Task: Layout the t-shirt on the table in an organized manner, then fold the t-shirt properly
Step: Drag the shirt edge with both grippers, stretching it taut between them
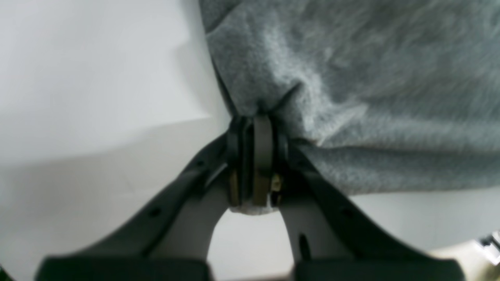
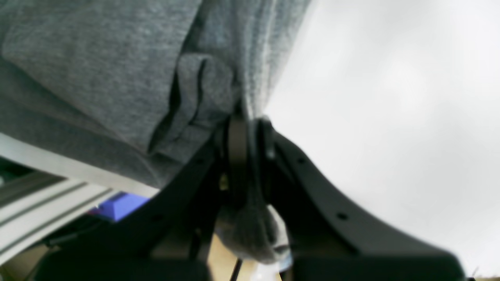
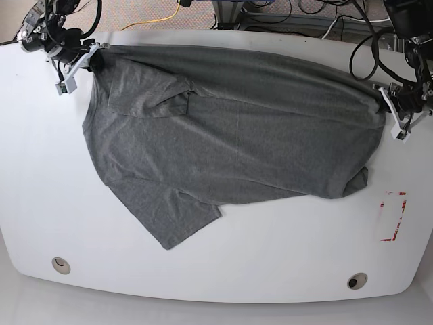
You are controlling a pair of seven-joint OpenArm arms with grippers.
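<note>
Nearest to the base camera is the front edge of the table, with one round grommet hole near the front left corner and a second grommet hole near the front right corner. A red tape mark sits close to the right edge; no writing can be read on it, and no container is in view.

The t-shirt lies spread over the back half of the table, stretched between the two back corners. One sleeve points to the front edge, and the other sleeve is folded over the body near the back left corner. The shirt is plain grey, with no print or label to see.

The left gripper is closed tight on a pinch of the grey cloth at the right edge of the table. The right gripper is also clamped on the cloth, at the back left corner, with a small bunch of fabric hanging behind its jaws.
</note>
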